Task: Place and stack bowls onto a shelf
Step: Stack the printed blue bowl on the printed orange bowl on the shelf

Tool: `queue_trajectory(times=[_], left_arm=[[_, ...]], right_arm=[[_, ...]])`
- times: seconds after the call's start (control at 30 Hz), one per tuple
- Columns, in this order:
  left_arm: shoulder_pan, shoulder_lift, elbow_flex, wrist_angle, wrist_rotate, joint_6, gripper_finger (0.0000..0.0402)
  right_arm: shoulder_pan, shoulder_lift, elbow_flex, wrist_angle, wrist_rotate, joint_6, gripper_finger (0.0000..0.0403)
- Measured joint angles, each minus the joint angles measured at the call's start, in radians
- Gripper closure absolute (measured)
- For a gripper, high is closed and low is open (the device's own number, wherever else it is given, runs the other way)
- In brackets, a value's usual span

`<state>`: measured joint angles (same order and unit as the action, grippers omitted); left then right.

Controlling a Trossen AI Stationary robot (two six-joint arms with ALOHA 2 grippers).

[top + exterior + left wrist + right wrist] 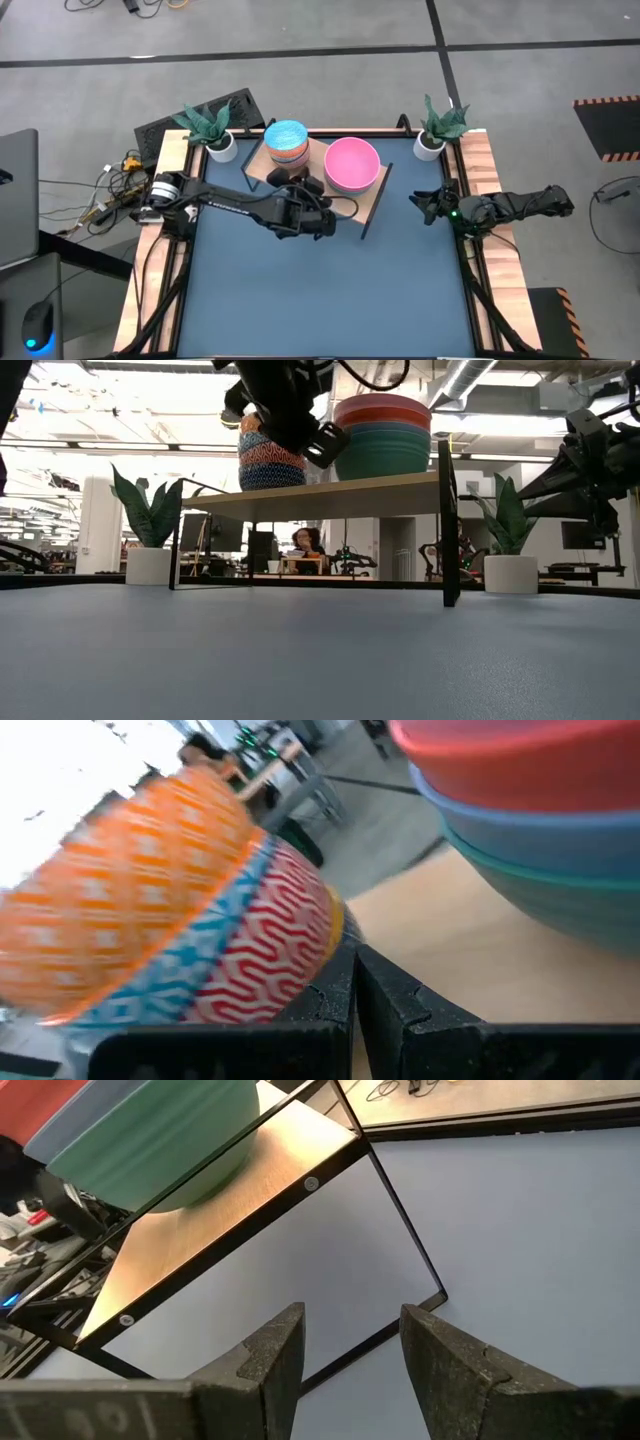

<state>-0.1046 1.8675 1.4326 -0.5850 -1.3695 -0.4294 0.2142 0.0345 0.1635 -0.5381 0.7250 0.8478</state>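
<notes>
Both stacks already sit on the shelf (372, 200), so I judge the work nearly done and the step in hand to be drawing my left gripper (352, 1005) away cleanly. Its fingers are pressed together with nothing between them, and it hangs over the shelf's front edge, just beside the patterned stack (270, 460). To do this well I should lift first and then pull back toward the bare blue table (330, 290), because a sideways sweep could clip the small bowls and tip the pile. My right gripper (350, 1355) waits at the table's right edge with its fingers spread and empty, well apart from the shelf. By my count there is one shelf and two stacks. The large stack (382, 438) shows a pink bowl on top from above, with red, blue-grey and green bands from the side. The small stack has a light blue bowl on top, then orange and red-patterned ones. Two potted plants (212, 128) stand at the far corners.
</notes>
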Motion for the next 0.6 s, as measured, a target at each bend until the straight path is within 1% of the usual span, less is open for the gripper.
queue_trajectory(times=[0.1,0.3,0.4,0.6], left_arm=[[0.014,0.0,0.0,0.0,0.055,0.003,0.0401],[0.035,0.0,0.0,-0.003,0.074,0.009,0.0401],[0.043,0.0,0.0,-0.004,0.107,0.049,0.0401],[0.047,0.0,0.0,-0.01,0.135,0.069,0.0401]], right_arm=[[0.0,0.0,0.0,0.0,0.0,0.0,0.0212],[0.0,0.0,0.0,0.0,0.0,0.0,0.0212],[0.0,0.0,0.0,0.0,0.0,0.0,0.0212],[0.0,0.0,0.0,0.0,0.0,0.0,0.0212]])
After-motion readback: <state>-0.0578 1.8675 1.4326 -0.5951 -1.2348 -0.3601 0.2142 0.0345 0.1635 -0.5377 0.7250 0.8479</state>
